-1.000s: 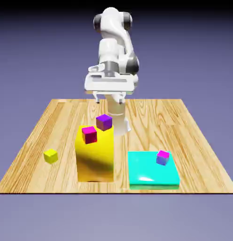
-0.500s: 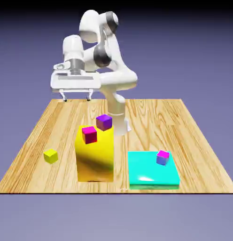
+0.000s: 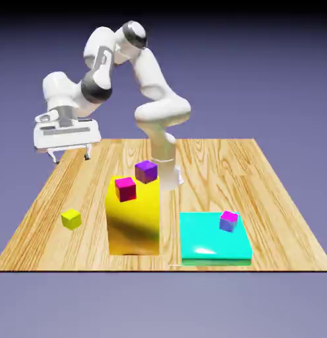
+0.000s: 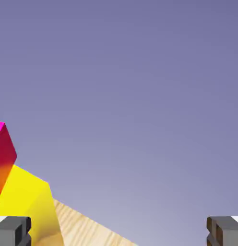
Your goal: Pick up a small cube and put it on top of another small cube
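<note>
Yellow-green cube sits on the table, at the exterior view's left of the tall yellow block. I have 1 gripper, jaws wide apart, holding 0 things.

No text, labels or numbers can be read anywhere.

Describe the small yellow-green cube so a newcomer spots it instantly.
Find the tall yellow block on the wooden table. The yellow-green cube sits alone toward the exterior view's left, directly on the wood, far smaller than that block and the only small cube without purple or magenta.
</note>
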Controlling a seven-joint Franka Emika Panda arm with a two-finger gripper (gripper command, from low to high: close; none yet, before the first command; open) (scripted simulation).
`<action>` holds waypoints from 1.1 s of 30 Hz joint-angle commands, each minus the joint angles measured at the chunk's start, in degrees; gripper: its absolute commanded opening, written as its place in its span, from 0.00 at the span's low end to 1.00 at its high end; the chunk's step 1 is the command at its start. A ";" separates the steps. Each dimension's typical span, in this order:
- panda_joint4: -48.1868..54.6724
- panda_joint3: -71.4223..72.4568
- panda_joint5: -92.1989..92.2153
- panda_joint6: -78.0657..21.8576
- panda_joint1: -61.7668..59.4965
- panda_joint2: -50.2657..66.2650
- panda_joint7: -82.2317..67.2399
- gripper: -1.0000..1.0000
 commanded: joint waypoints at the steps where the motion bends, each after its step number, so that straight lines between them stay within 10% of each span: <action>1: 0.53 -2.08 0.04 -0.69 0.94 -0.22 -2.00 0.50; 28: 10.90 -51.39 -1.50 -6.59 27.67 -10.87 -43.54 0.50; 29: 10.90 -51.39 -1.50 -6.59 27.67 -10.87 -43.54 0.00; 33: 11.56 -46.46 0.62 -14.06 21.58 -5.56 -43.87 0.00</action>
